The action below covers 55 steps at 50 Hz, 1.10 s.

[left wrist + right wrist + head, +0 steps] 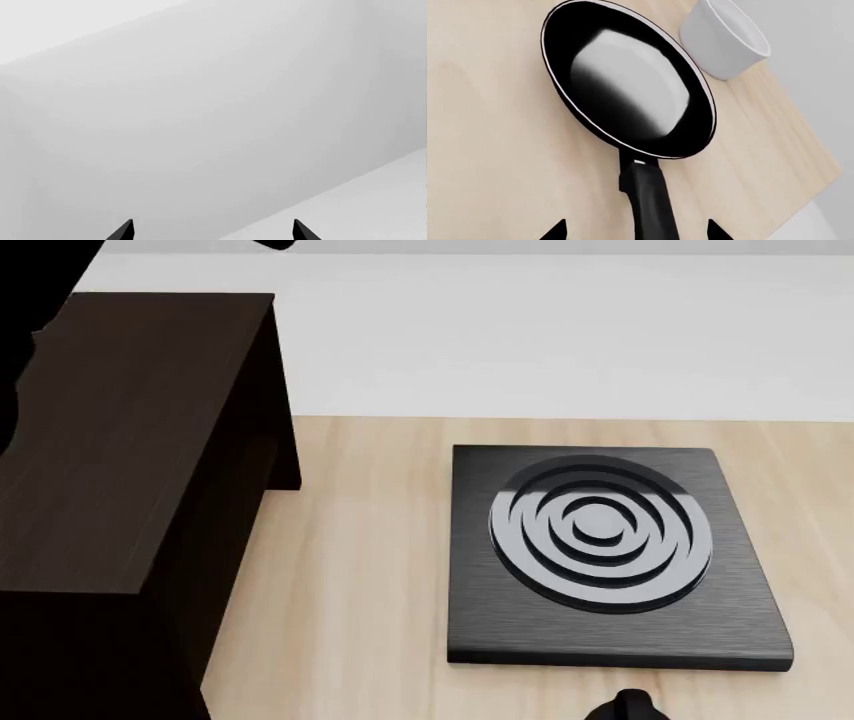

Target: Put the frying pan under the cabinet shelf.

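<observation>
- Two black fingertips of the right hand (635,231) stand spread either side of the long handle of the frying pan (627,82), not yet pinching it; I judge they are lined up for a grasp.
- One pan lies flat on the wooden worktop (494,150), with one white bowl (724,42) near its rim at about 1 o'clock.
- Left hand (212,231) is spread, holding nothing, facing blank grey.
- One cabinet shelf (120,440) stands at 9 o'clock of the one hob (607,550); the pan is out of the head view.

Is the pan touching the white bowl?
Touching. The right wrist view shows no strip of bare wood between the pan rim and the white bowl.
</observation>
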Tool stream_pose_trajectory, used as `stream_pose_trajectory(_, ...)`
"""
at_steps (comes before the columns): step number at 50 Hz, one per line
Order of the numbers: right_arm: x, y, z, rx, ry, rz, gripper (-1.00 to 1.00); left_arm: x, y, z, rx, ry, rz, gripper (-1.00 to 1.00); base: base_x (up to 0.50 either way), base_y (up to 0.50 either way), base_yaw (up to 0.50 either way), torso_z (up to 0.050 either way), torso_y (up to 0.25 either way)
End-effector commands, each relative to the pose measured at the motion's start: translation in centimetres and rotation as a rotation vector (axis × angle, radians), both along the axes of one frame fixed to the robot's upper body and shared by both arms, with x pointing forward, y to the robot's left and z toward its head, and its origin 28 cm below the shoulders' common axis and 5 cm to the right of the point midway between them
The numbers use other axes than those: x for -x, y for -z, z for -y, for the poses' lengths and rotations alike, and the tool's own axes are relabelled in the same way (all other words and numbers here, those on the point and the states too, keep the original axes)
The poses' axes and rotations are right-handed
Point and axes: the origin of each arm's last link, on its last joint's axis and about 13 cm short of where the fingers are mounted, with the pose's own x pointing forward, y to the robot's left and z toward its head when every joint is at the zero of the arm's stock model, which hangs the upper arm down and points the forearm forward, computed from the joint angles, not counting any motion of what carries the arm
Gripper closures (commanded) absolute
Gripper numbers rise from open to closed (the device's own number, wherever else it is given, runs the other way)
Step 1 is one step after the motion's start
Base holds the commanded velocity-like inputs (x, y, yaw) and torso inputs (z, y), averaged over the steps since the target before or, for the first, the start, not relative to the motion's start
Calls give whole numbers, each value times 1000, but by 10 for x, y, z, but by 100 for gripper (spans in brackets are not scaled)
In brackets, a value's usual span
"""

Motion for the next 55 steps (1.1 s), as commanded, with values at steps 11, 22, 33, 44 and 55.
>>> stream_pose_trajectory(11, 10, 15, 28, 2, 53, 10, -100, -2, -1, 7, -10, -2, 2, -100, 0, 0, 0, 0, 0)
stream_pose_trajectory(22, 2, 18, 34, -3, 59, 22, -100, 1, -5, 7, -12, -13, 10, -100, 0, 0, 0, 0, 0)
stream_pose_trajectory(33, -11, 32, 31, -41, 43, 28, -100, 5, -7, 11, -27, -13, 20, -100, 0, 0, 0, 0, 0)
stream_pose_trajectory(44, -24, 49, 25, -135, 43, 74, 100, 15, -15, 18, -37, 12, 46, -100, 0, 0, 0, 0, 0)
stream_pose_trajectory(55, -16, 35, 22, -134, 44, 114, 100, 21, -18, 13, -24, 10, 60, -100, 1, 0, 1, 0, 0)
